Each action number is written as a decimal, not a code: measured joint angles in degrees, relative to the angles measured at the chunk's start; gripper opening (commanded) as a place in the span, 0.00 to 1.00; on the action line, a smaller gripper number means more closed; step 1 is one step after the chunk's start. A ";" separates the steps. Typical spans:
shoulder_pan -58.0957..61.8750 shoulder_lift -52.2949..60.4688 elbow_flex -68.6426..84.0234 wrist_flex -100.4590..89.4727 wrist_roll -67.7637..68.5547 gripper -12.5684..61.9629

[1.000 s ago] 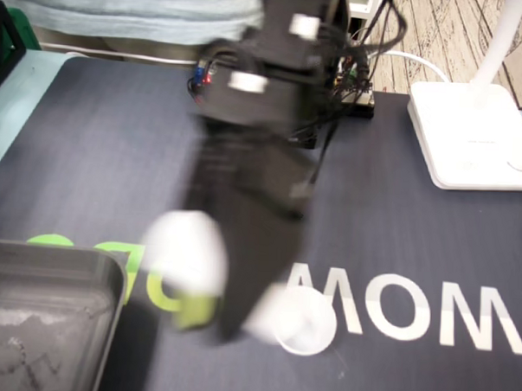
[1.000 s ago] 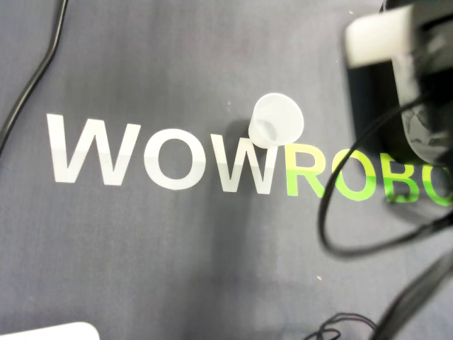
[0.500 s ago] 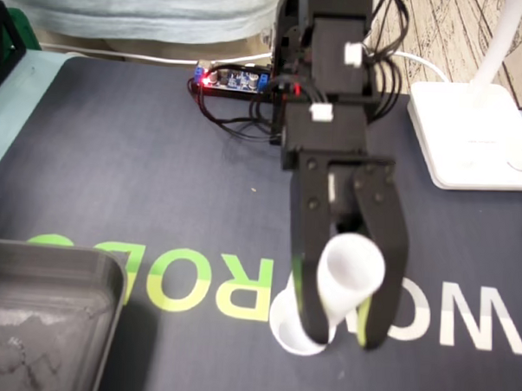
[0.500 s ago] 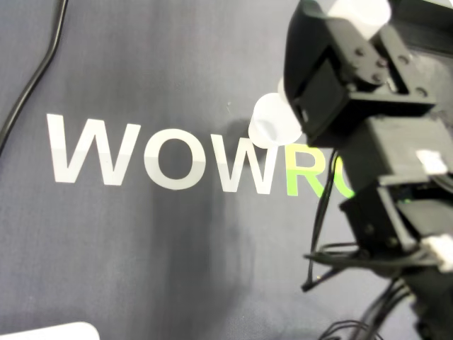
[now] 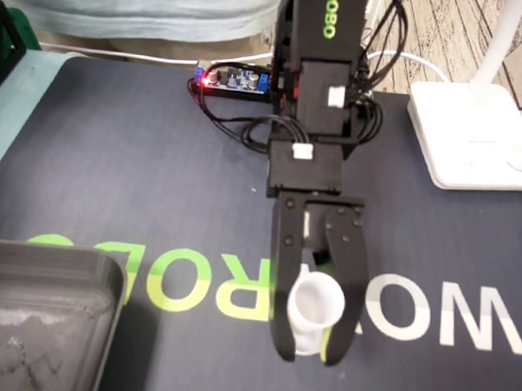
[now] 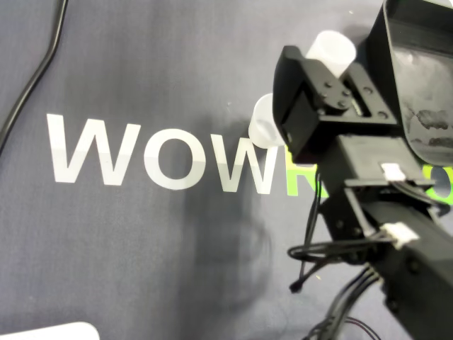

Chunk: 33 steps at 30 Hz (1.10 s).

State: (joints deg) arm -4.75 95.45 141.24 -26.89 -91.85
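Two cups: both white; you had the held cup (image 5: 315, 300) in the jaws, and the standing cup (image 6: 263, 127) sat on the dark mat (image 5: 115, 172).
Jaws: closed on the held cup, one at each side of it, tips pointing out almost level.
Held cup: over the white "W" lettering beside the green letters in the fixed view; mouth up.
Standing cup: on the last "W" of "WOW" in the overhead view, half hidden by your arm.
Grey tray (image 5: 39, 324): lower left in the fixed view, well apart from both cups.
Lamp base (image 5: 471, 135): white, upper right.
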 measured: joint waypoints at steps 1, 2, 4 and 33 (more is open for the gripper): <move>-0.09 -0.79 0.00 -0.62 0.00 0.21; -0.18 -1.67 0.00 -1.41 0.00 0.21; -0.26 -3.08 0.00 -3.16 0.00 0.21; -0.88 14.24 1.76 -5.36 26.02 0.52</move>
State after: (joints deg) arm -5.62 109.69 143.00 -32.26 -65.83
